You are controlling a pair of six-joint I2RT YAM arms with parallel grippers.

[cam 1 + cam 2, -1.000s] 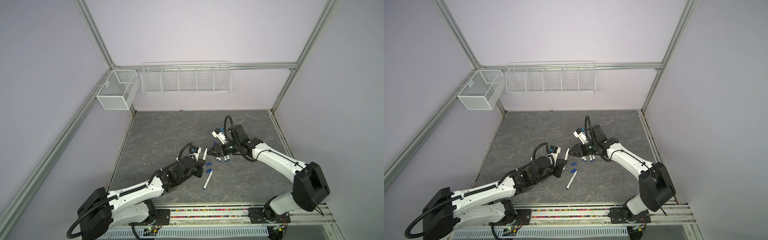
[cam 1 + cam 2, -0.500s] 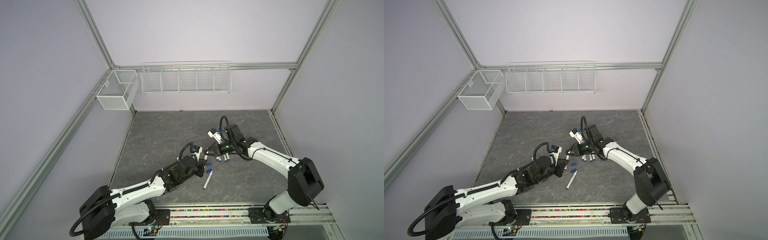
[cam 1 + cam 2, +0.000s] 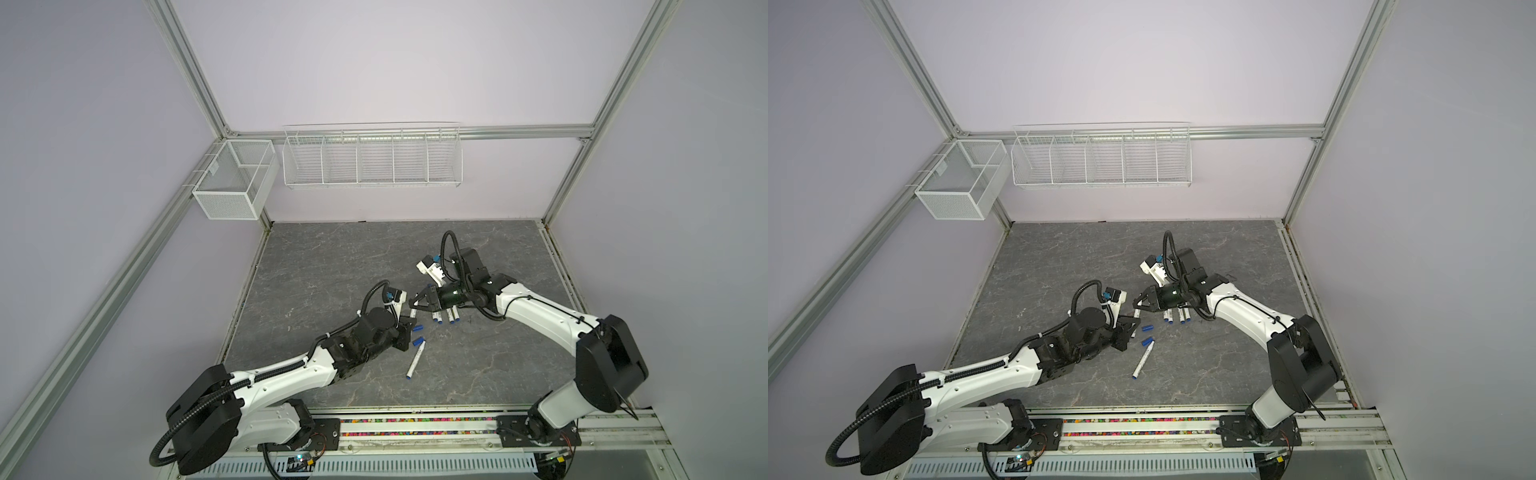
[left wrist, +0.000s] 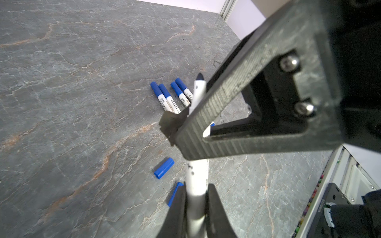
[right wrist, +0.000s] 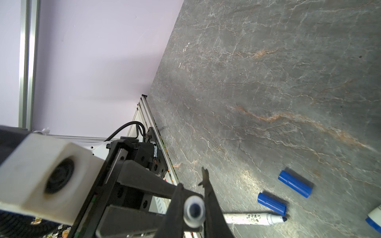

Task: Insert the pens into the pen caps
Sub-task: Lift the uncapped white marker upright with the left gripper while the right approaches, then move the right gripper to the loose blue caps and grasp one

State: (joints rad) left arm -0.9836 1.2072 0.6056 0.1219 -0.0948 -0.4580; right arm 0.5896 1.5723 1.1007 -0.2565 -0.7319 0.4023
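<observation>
Grey stone-look tabletop [image 3: 332,270], both top views: my right gripper [image 3: 414,304] has edged in and shut just ahead of my left gripper [image 3: 1130,326]. Left wrist: left fingers [image 4: 177,206] pinch the white barrel of the held pen [image 4: 196,177]. Two loose caps [image 4: 164,171] lie beneath, and four capped pens [image 4: 169,99] beyond. Right wrist: right fingers [image 5: 212,203] now clamp that pen's tip end, nib facing the lens. Both grippers share one pen, which I reckon is a handover before capping.

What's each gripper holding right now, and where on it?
Both hold the same uncapped pen. The left gripper has its jaws on the barrel further back; the right gripper has its jaws shut on it just behind the tip.
</observation>
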